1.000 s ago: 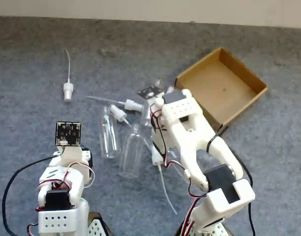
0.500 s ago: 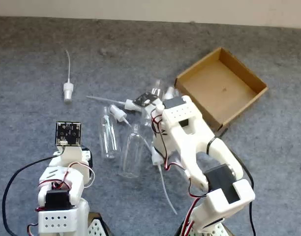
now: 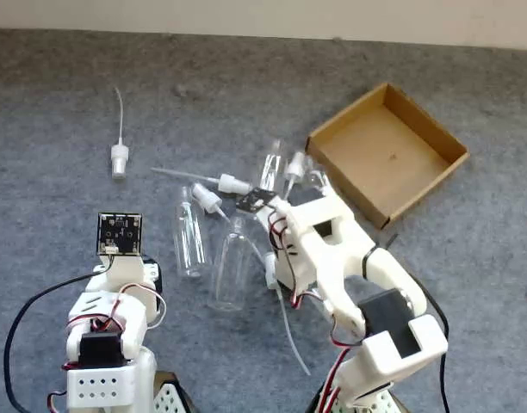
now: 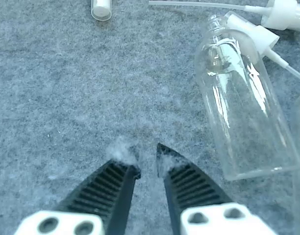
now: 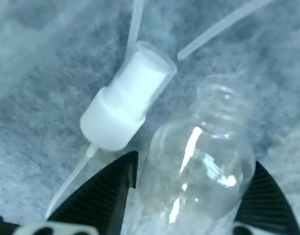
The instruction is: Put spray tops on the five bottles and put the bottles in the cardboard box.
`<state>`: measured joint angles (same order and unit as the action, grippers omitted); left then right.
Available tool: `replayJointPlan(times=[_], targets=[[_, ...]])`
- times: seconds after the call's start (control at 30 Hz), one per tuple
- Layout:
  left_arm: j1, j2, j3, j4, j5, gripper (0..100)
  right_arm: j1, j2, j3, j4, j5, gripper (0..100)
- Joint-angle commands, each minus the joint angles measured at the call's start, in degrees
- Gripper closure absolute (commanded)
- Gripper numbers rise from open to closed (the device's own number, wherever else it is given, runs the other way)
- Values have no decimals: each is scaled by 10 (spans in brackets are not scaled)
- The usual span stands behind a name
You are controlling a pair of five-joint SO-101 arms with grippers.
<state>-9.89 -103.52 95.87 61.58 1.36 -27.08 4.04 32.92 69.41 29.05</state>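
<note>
Right gripper [image 5: 194,164] of mine is open around a clear, uncapped bottle [image 5: 204,142] lying on the grey mat [image 5: 37,88], with 1 spray top [image 5: 123,115] just beside its neck. I judge capping is underway; next, the top must meet that neck, well before the cardboard box [image 3: 436,129].

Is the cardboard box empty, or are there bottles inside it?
Empty. The box shows only its bare brown bottom, and the bottles lie outside it on the grey carpet.

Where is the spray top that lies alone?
In the high view the lone spray top lies on the table at the far left, beyond the left arm and apart from the bottles.
</note>
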Motion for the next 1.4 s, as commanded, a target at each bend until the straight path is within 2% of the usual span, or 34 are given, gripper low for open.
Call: replayJointPlan(times=[0.0,0.1,0.27,0.43,0.57,0.87,0.97,1.27,1.37], targets=[[-4,-3,13,4,-6,989,13,-29,14,-36,4,699],[-4,-3,13,4,-6,989,13,-29,14,-36,3,713],[-4,-3,13,4,-6,989,13,-29,13,-34,3,858],[-4,-3,13,4,-6,989,23,-35,7,0,-32,867],[-4,-3,13,4,-6,989,25,-99,-39,53,-40,867],[-4,-3,13,4,-6,989,21,-421,-55,173,-40,867],[-4,-3,13,4,-6,989,22,-544,-39,177,-40,867],[-8,-3,13,4,-9,989,25,-885,175,135,-40,871],[-8,-3,13,5,-69,989,25,-988,245,98,-40,871]])
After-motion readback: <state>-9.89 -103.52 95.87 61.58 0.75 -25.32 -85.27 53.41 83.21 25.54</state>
